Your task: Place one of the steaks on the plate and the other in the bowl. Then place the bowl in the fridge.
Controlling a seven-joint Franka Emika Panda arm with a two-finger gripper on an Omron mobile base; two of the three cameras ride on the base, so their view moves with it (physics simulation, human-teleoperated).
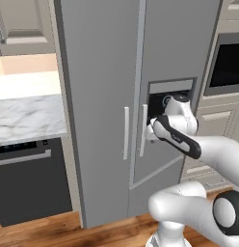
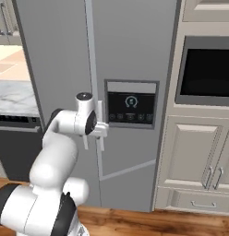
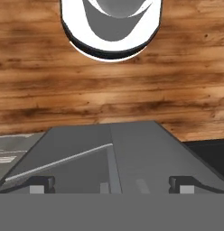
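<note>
The tall grey fridge (image 1: 102, 72) (image 2: 130, 46) stands shut right in front of me, with two slim light vertical handles (image 1: 126, 132) side by side at the door seam. My gripper (image 1: 149, 137) (image 2: 93, 143) hangs just in front of the right door's handle (image 1: 142, 130), pointing down, open and holding nothing. In the hand view its fingertips (image 3: 41, 182) stand wide apart over the fridge front (image 3: 132, 153), which runs down to the floor. The steaks, the plate and the bowl are out of view.
A dark dispenser panel (image 2: 131, 103) sits in the right fridge door. A marble counter (image 1: 25, 116) over a dark dishwasher (image 1: 30, 178) lies to the left. A black wall oven (image 2: 208, 71) and beige cabinets (image 2: 195, 156) stand to the right. The floor (image 3: 109, 90) is wood.
</note>
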